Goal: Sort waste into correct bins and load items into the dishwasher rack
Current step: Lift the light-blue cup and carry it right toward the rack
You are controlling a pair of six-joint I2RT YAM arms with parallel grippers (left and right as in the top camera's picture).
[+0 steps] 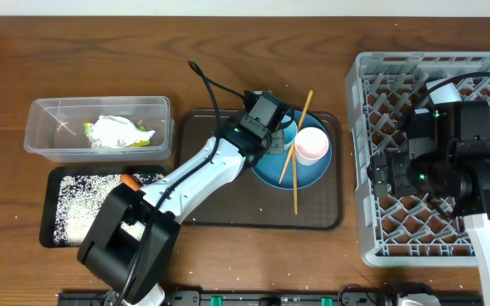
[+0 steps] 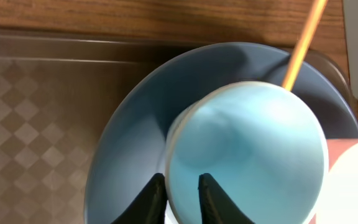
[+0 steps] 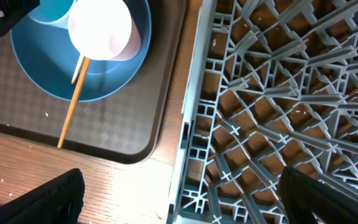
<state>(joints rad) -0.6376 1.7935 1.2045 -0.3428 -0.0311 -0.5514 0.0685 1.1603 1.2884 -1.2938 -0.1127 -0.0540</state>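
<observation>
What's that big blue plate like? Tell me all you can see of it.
The large round blue plate looks glossy, like ceramic, with a raised rim. It lies flat on the right part of the dark brown serving tray. It holds a white-pink cup and a light blue cup, with the left gripper closing on its rim. Two thin wooden chopsticks lie across it.

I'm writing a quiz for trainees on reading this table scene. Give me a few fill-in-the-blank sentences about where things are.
The crumpled wrapper lies inside the clear ____.
The white-pink cup rests on the blue ____.
The right gripper, open, hangs over the grey ____.
Missing words: tub; plate; rack.
</observation>
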